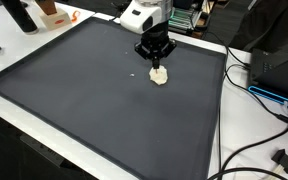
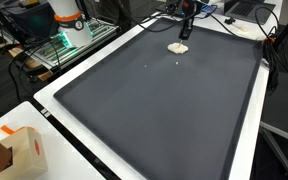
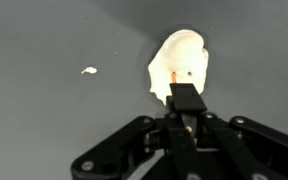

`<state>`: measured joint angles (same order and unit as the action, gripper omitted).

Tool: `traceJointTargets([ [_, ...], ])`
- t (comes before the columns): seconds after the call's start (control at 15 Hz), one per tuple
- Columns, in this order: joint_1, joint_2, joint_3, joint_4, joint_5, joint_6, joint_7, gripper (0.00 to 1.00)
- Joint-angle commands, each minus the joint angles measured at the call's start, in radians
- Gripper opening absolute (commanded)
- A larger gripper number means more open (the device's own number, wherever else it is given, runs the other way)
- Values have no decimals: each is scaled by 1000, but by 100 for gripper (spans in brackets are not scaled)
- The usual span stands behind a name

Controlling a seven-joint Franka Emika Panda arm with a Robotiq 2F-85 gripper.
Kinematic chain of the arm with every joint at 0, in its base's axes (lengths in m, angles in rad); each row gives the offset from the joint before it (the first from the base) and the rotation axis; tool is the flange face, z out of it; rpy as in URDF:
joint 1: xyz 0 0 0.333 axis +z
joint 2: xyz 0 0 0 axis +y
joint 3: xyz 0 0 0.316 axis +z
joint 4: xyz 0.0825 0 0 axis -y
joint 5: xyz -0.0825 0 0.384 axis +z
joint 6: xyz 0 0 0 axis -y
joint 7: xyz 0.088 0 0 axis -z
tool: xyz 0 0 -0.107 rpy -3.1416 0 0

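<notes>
Black gripper (image 3: 184, 92) fingers come in from the bottom of the wrist view, closed almost into one narrow bar. Their tip lies over the lower edge of a cream-white lump (image 3: 179, 58). They hold a thin stick above the lump and do not touch the lump itself. The orange stick runs from the fingertips to the lump.

In both exterior views the gripper (image 1: 157, 64) (image 2: 185, 33) points straight down at the lump (image 1: 160, 78) (image 2: 179, 47), which lies on a dark grey mat (image 1: 74, 95) (image 2: 154, 115), towards the mat's edge nearest the robot's base. A tiny pale crumb (image 3: 89, 70) lies on the mat near the lump but apart from it.

The mat covers most of a white table (image 1: 9, 100). Black cables (image 1: 256, 148) trail off one side in an exterior view, and an orange-and-white box (image 2: 24, 150) stands at a table corner, well apart from the gripper.
</notes>
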<state>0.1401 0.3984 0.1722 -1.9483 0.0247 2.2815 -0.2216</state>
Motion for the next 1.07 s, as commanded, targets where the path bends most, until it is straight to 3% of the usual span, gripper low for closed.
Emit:
traceJointTargets([
  [0.0, -12, 31, 8, 17, 21, -19, -10, 3],
  [1.0, -6, -91, 10, -19, 10, -31, -6, 3],
])
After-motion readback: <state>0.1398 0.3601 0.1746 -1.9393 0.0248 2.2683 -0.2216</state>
